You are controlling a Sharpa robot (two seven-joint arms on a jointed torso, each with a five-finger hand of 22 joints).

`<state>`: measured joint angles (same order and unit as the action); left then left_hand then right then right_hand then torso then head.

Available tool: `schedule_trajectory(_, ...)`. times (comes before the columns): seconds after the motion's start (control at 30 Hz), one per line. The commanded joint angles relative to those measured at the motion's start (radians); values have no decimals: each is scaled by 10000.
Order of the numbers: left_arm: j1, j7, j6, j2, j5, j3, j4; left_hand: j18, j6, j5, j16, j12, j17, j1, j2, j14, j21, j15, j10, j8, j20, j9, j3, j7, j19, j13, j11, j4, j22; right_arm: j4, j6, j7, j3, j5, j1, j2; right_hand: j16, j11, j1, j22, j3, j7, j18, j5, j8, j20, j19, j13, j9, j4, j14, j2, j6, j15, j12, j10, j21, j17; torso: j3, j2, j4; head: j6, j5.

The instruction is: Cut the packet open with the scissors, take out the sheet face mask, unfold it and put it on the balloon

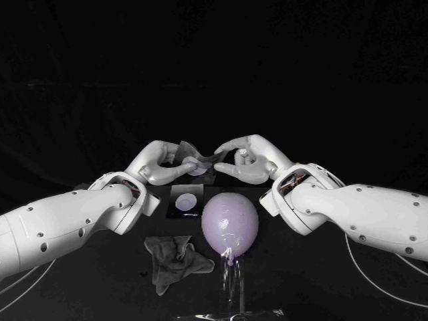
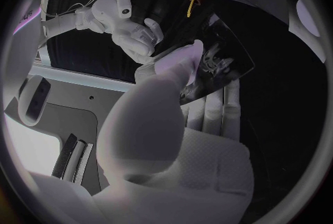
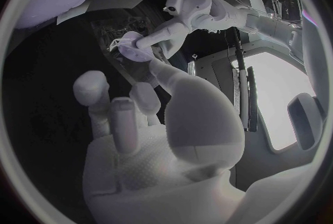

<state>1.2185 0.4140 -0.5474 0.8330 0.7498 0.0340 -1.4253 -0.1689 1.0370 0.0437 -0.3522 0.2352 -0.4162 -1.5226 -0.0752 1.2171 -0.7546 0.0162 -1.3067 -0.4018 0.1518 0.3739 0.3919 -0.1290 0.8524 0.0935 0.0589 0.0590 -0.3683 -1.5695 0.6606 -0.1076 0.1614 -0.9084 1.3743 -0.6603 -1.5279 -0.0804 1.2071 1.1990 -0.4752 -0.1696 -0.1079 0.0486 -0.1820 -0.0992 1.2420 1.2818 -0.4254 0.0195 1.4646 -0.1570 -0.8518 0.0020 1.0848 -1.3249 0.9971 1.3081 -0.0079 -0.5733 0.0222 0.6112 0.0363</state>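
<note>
The smooth, white, hard-shelled left arm [image 1: 60, 227] and right arm [image 1: 378, 217] reach in over the black table [image 1: 305, 281]. Between them stands the balloon [image 1: 231, 222], a pale lilac, glossy egg shape with its knot down, on a clear stand [image 1: 235, 289]. Just beside it lies a grey piece [image 1: 176, 259], soft and crumpled like cloth.

Beyond the balloon, the left hand [image 1: 161, 166] and right hand [image 1: 251, 159] meet, each pinching an edge of a thin glossy sheet [image 1: 196, 159] held above the table. Whether it is the opened packet or the mask I cannot tell.

Under the hands, a small flat dark packet [image 1: 187, 200] with a pale oval mark lies on the table, just behind the balloon.

The head view shows the sheet as a dim, see-through film. The left wrist view shows its mirror-like creases and the left thumb [image 2: 183, 68] pressed on its face, the fingers behind it. The right wrist view shows the right hand's remaining fingers [image 3: 114, 118] curled in, away from the sheet.
</note>
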Motion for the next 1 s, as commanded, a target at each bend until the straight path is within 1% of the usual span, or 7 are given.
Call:
schedule_trajectory(0.03,27,27,-1,-5,-30,-15,6,-108,62,41,32,-40,10,-102,27,67,-60,7,-64,-33,-29,42,47,-5,-62,-3,-3,-38,-12,-142,-391,-214,-5,30,16,-160,42,-2,-18,0,85,14,-102,35,60,-21,-54,-28,18,-1,635,-105,66,76,-30,58,-18,1190,-4,3,3,3,3)
schedule_trajectory(0.33,28,157,-75,-4,487,-14,51,-107,62,41,38,-42,12,-98,27,74,-66,7,-71,-34,-30,44,51,-4,-65,-8,-3,-39,-16,-346,-343,-310,-8,69,46,-526,7,0,-89,60,276,26,-122,54,90,-86,0,-5,30,-122,657,-104,-37,83,105,5,43,1278,1,-3,-3,-19,-3)
schedule_trajectory(0.5,27,217,-137,-18,1027,-14,104,-107,62,41,45,-46,15,-98,25,81,-71,6,-77,-36,-31,46,55,-3,-69,-14,-4,-42,-19,-372,-315,-374,-33,192,95,-640,-83,36,-440,267,607,81,-105,130,101,-139,228,270,38,-592,742,54,-287,58,719,-325,328,1519,-4,-9,-11,-12,-3)
schedule_trajectory(0.57,27,222,-142,-24,1138,-13,124,-107,62,41,47,-47,16,-98,24,84,-74,5,-79,-36,-31,47,56,-2,-70,-16,-5,-44,-21,-389,-430,-408,-42,211,129,-667,-114,59,-421,331,640,104,-91,144,85,-132,297,383,34,-636,773,91,-374,41,930,-438,420,1610,-3,-5,-8,-20,-5)
schedule_trajectory(0.77,27,239,-74,-43,1065,-12,88,-107,62,41,52,-49,17,-98,25,88,-78,4,-83,-37,-32,48,60,-2,-72,-20,-6,-46,-23,-214,-1026,-225,-52,-229,184,-524,-215,212,662,558,83,252,-36,-3,-82,-36,518,587,-17,-188,869,740,-945,-91,1340,-650,734,1910,-8,12,-7,-19,-28)
schedule_trajectory(0.9,27,248,-12,-51,834,-11,-6,-107,62,41,54,-51,18,-97,26,89,-79,4,-84,-37,-32,48,62,-2,-73,-22,-5,-46,-24,-24,-1296,-100,-46,-473,178,-306,-270,292,899,631,-62,352,-17,-3,-214,24,584,657,-64,-37,920,903,-1283,-156,1481,-744,829,2089,-6,-2,-24,-45,-33)
schedule_trajectory(1.0,26,257,16,-53,709,-11,-60,-107,62,41,54,-51,18,-97,26,89,-79,4,-84,-37,-32,48,62,-2,-73,-22,-5,-46,-24,77,-1364,-52,-40,-547,169,-197,-270,295,889,636,-50,353,-16,-5,-214,32,588,657,-63,-32,921,885,-1294,-162,1486,-748,834,2089,-12,-6,-23,-53,-57)
